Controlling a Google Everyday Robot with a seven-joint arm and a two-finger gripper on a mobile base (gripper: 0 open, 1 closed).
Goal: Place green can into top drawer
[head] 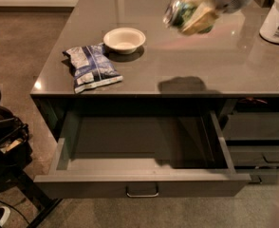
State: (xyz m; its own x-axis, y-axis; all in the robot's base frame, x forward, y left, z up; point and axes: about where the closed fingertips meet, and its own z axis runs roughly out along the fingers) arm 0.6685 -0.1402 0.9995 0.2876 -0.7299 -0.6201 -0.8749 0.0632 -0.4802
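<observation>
My gripper (196, 13) is at the upper right, high above the grey countertop (187, 70). It is shut on the green can (181, 13), which lies tilted on its side with a silver end facing left. The can's shadow falls on the countertop near the front edge. The top drawer (139, 186) stands pulled open below the countertop, its grey inside empty and its small silver bar handle (142, 193) at the front centre. The can is above and behind the drawer's opening.
A white bowl (124, 40) and a blue-and-silver snack bag (91, 66) lie on the left of the countertop. A white tub (278, 17) stands at the far right. Narrower dark drawers (258, 146) are at the lower right. Black equipment (4, 146) stands at the left on the floor.
</observation>
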